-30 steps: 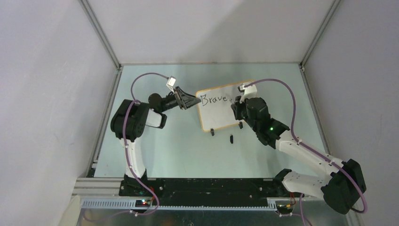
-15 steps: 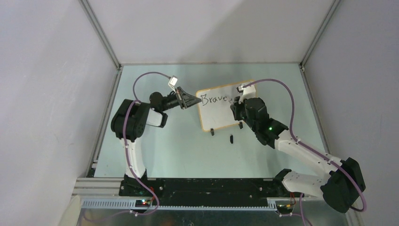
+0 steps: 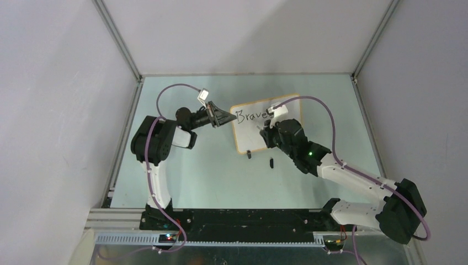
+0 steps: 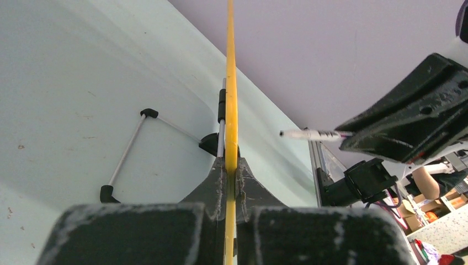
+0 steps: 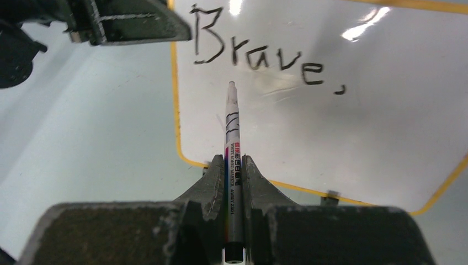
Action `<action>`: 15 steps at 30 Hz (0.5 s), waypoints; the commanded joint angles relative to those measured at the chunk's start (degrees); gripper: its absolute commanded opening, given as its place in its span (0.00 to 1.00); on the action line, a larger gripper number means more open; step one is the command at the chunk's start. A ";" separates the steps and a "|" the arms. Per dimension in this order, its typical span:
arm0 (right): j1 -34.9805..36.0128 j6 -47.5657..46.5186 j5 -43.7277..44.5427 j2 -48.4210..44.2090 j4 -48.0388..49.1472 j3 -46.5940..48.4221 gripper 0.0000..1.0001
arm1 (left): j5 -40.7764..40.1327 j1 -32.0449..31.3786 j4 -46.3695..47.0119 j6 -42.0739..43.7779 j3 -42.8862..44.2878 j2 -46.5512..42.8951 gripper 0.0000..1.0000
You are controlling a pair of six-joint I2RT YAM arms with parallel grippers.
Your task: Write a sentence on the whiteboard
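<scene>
The whiteboard [image 3: 248, 132] stands upright on two black clip feet at mid-table, its face also in the right wrist view [image 5: 353, 132]. The sentence [image 5: 259, 58] reads "Brave," in black on one line; it also shows in the top view [image 3: 248, 116]. My left gripper [image 3: 226, 119] is shut on the board's left orange edge [image 4: 230, 110]. My right gripper [image 5: 233, 165] is shut on a white marker [image 5: 230, 138], whose tip points at the board just below the "r", left of centre. In the top view the right gripper [image 3: 264, 133] is before the board's lower middle.
A small black marker cap [image 3: 271, 162] lies on the pale green table in front of the board. A wire stand leg with black ends [image 4: 126, 149] shows behind the board. Grey enclosure walls surround the table [image 3: 182, 171].
My right gripper has moved left and a little down across the board, from its right end by the comma to below the word. The left gripper and board have not moved.
</scene>
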 commanded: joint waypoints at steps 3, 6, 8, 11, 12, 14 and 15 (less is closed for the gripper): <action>4.72 0.47 -0.36 2.74 2.77 0.08 0.00 | 1.57 -0.74 3.36 -0.25 1.12 -0.12 0.00; 5.84 0.57 0.09 4.10 3.63 0.09 0.00 | 1.68 -0.83 3.60 -0.42 0.93 -0.19 0.00; 6.49 0.51 0.82 5.07 3.64 0.08 0.00 | 1.77 -0.79 3.92 -0.42 0.78 -0.32 0.00; 7.62 0.51 2.23 5.70 3.15 0.09 0.00 | 1.80 -0.82 3.90 -0.38 0.82 -0.35 0.00; 7.79 0.45 2.52 6.10 2.89 0.08 0.00 | 1.79 -0.79 3.87 -0.38 0.83 -0.33 0.00; 8.37 0.33 3.36 6.82 2.81 0.08 0.00 | 1.81 -0.82 3.86 -0.46 0.91 -0.28 0.00; 8.68 0.28 3.63 7.05 2.91 0.08 0.00 | 1.84 -0.85 3.85 -0.47 0.92 -0.24 0.00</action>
